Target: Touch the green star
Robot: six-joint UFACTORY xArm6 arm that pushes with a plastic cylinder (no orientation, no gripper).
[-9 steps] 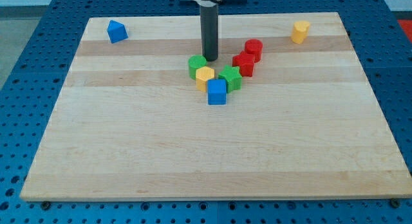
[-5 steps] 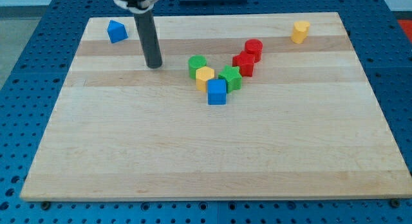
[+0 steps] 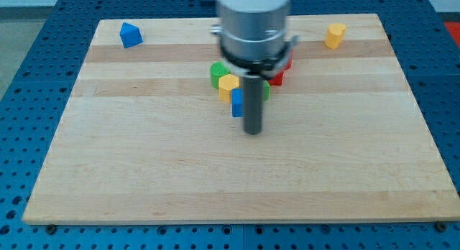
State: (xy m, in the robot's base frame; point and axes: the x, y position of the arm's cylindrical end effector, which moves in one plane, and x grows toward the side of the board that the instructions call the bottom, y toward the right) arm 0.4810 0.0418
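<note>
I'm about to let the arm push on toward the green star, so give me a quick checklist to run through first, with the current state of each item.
1. My tip visible: ok, on bare board below the cluster.
2. Green star visible: not ok, mostly hidden behind the rod.
3. Tip touching star: not ok, apart.
4. Path clear: not ok, blue block sits close beside the rod, below the star.
5. Yellow block and green block positions: ok, at the star's left.
6. Red blocks: cannot tell, largely hidden.

My tip (image 3: 252, 132) rests on the board, rod upright beneath the wrist.
</note>
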